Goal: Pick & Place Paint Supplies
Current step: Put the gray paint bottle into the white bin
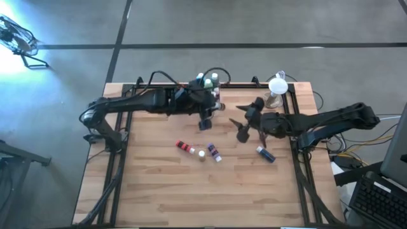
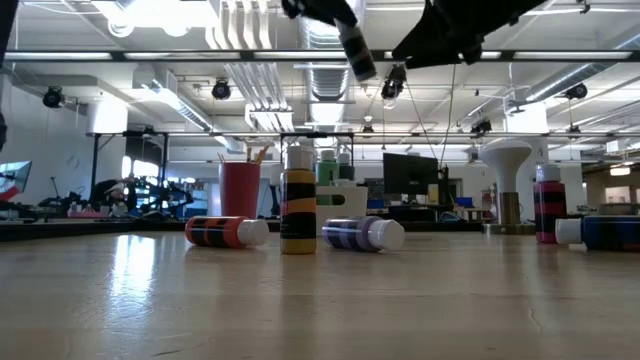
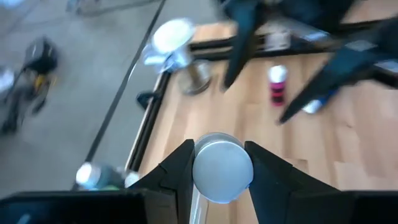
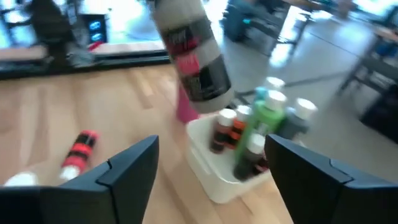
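- Your left gripper is raised above the table's far middle, its fingers clamped on a grey paint bottle with a white cap.
- Your right gripper hangs nearby to the right, fingers spread wide and empty.
- Just beyond the held bottle, a white tray already holds several bottles.
- On the wood, a red bottle lies beside an upright yellow-labelled bottle and a lying purple bottle; a blue bottle lies farther right.
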Motion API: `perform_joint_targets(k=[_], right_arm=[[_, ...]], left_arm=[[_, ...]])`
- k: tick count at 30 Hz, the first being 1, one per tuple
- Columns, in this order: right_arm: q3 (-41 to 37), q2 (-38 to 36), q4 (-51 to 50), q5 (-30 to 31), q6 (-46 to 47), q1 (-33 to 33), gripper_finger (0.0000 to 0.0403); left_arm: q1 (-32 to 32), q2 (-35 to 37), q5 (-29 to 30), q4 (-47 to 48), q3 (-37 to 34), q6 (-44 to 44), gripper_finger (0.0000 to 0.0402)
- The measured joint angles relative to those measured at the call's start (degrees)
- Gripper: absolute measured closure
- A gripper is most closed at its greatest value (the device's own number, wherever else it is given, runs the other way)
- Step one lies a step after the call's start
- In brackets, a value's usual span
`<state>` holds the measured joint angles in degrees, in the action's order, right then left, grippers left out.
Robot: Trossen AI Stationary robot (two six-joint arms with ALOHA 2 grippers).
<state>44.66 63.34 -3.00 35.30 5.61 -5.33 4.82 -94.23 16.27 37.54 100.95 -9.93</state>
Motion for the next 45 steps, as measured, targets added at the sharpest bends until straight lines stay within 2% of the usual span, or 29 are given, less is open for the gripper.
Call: perform_joint_targets(k=[8, 15, 23, 31, 40, 45], right_arm=[[0.0, -3.0, -7.4, 4.1, 6.1, 0.0, 0.013], [0.0, -3.8, -13.7, 8.5, 10.2, 0.2, 0.0153], [0.0, -3.7, -14.5, 8.4, 11.0, 0.5, 0.016], [0.0, -3.7, -15.3, 8.3, 12.1, 0.5, 0.0139], [0.0, -3.7, -15.3, 8.2, 12.4, 0.7, 0.0126], [0.0, -3.7, -15.3, 8.2, 12.4, 1.1, 0.0138]], left_arm=[[7.2, -4.9, 0.6, -0.4, -0.8, 9.0, 0.028], [10.7, -9.1, 0.8, 0.6, -0.8, 13.6, 0.028], [11.9, -12.7, 2.0, 2.1, -0.9, 17.0, 0.028], [12.9, -14.1, 6.4, 4.8, -0.9, 19.6, 0.028], [15.0, -15.4, 5.6, 2.0, -4.5, 22.0, 0.028], [16.5, -16.7, 4.6, 0.6, -4.9, 22.6, 0.028]])
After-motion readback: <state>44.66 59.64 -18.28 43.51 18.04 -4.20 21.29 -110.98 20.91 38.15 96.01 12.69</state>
